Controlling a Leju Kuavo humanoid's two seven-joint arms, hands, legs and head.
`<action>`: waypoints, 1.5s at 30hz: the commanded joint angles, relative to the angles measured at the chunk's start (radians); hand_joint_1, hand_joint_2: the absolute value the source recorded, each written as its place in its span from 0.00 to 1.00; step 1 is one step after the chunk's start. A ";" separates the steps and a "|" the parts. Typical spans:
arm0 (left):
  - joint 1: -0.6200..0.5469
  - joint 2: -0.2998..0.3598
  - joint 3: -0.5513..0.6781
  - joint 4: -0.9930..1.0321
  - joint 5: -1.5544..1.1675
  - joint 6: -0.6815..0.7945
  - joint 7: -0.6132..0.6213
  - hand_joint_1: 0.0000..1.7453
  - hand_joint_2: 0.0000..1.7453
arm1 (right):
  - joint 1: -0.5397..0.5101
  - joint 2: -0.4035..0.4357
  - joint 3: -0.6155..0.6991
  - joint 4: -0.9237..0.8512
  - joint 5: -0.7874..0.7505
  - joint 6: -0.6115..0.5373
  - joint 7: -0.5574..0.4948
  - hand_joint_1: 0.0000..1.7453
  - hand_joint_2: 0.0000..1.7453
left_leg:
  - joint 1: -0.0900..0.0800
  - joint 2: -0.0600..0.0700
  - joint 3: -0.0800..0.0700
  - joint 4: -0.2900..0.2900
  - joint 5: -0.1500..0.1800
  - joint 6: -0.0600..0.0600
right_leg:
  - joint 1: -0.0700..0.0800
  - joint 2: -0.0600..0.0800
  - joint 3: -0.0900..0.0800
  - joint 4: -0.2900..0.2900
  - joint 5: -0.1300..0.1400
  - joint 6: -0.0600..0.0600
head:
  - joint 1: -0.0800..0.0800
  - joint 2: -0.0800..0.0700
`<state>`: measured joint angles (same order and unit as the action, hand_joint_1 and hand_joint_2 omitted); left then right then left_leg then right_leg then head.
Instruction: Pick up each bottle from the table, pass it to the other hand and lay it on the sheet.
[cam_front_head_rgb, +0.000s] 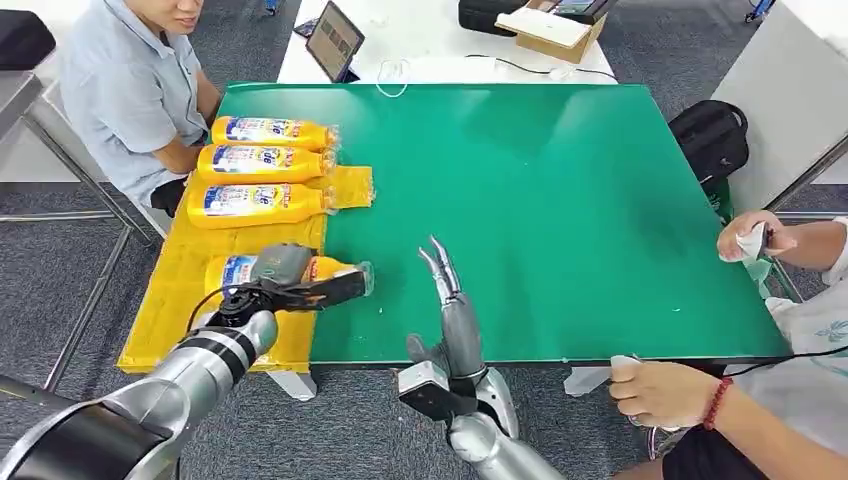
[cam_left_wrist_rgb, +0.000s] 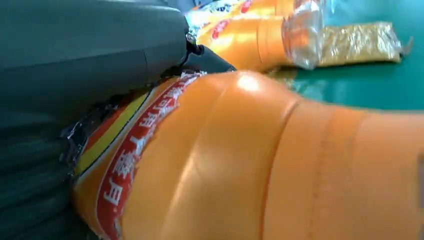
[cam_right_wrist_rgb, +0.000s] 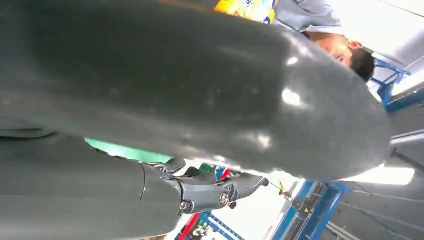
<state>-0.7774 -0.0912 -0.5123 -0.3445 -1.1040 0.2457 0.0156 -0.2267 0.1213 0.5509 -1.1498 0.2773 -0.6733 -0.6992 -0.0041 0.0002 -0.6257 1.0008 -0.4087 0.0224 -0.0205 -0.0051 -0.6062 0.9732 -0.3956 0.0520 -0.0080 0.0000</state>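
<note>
My left hand (cam_front_head_rgb: 285, 280) grips an orange bottle (cam_front_head_rgb: 232, 271) that lies on its side over the near part of the yellow sheet (cam_front_head_rgb: 170, 310), its clear cap toward the green table top (cam_front_head_rgb: 560, 220). In the left wrist view the orange bottle (cam_left_wrist_rgb: 250, 160) is close up against my left hand (cam_left_wrist_rgb: 75, 75). Three more orange bottles (cam_front_head_rgb: 262, 162) lie side by side on the sheet's far part. My right hand (cam_front_head_rgb: 447, 300) stands open over the table's near edge, fingers stretched forward, holding nothing. In the right wrist view my right hand (cam_right_wrist_rgb: 200, 100) shows its thick thumb.
One person sits at the back left beside the sheet. Another person's hand (cam_front_head_rgb: 660, 392) rests at the table's near right corner, one more (cam_front_head_rgb: 752, 238) at the right edge. A tablet (cam_front_head_rgb: 333, 40) and a box stand on the white table behind. A black bag (cam_front_head_rgb: 710, 135) lies at the right.
</note>
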 joint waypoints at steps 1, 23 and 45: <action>0.013 -0.011 -0.026 0.077 0.005 -0.014 0.008 1.00 1.00 | -0.039 -0.016 0.030 0.063 -0.003 0.006 0.001 0.00 0.00 | 0.000 0.002 0.005 -0.001 -0.001 -0.001 | 0.000 0.002 0.004 -0.001 -0.001 -0.001 | 0.000 0.000; 0.090 -0.069 0.421 -0.046 0.526 -0.241 -0.443 0.00 1.00 | -0.040 -0.044 0.053 0.083 -0.039 0.001 0.001 0.00 0.00 | 0.001 -0.002 0.009 0.000 -0.002 -0.001 | 0.001 0.000 0.011 -0.002 -0.002 -0.002 | 0.000 0.000; 0.413 -0.117 0.425 -0.810 1.001 0.016 -0.676 0.00 1.00 | 0.009 -0.022 -0.023 -0.042 0.028 -0.025 0.001 0.00 0.00 | 0.001 -0.001 0.005 0.002 -0.004 -0.001 | 0.001 0.001 0.007 0.001 -0.004 -0.003 | 0.000 0.000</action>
<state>-0.4781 -0.1880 -0.0851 -0.8364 -0.2325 0.2659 -0.6634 -0.2252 0.0912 0.5734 -1.1326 0.2801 -0.6924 -0.6992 -0.0043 -0.0030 -0.6241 1.0009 -0.4090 0.0227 -0.0208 -0.0065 -0.6033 0.9727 -0.3965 0.0519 -0.0080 0.0000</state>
